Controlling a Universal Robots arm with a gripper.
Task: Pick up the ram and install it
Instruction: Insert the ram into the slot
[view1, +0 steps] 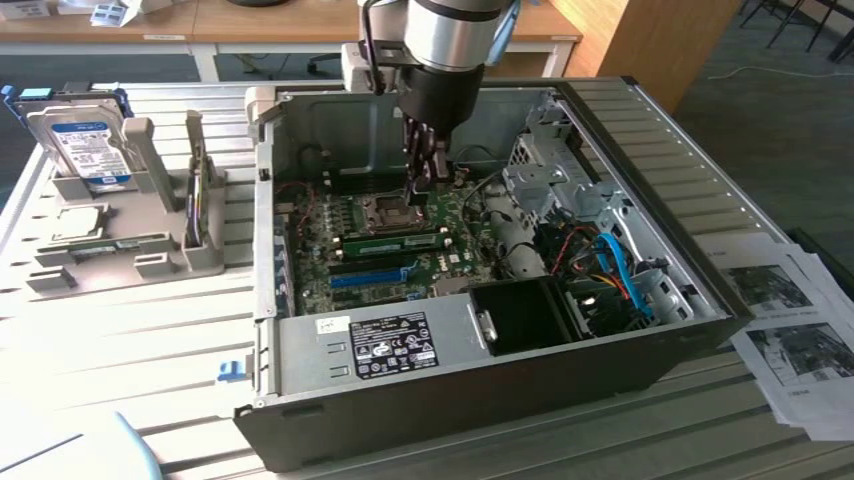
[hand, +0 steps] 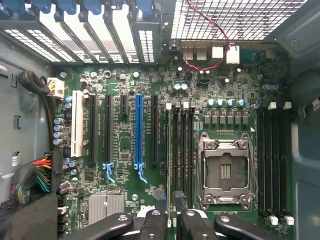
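ram (view1: 394, 241) stands on edge in a motherboard (view1: 447, 262) slot, just beside the processor socket (view1: 387, 212). gripper (hand: 170, 217) hangs right above it; can't tell if it's clamped or free. Likely light, stiff and brittle: I'd hold the top edge mid-length, gently.

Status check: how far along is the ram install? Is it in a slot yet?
Looks done: the ram stands in a slot on the motherboard, between the CPU socket and the blue slot, so pickup and placement appear over. In hand: the gripper hangs inside the computer case, near the ram; contact can't be confirmed. Left: full seating and latching, which I can't verify.
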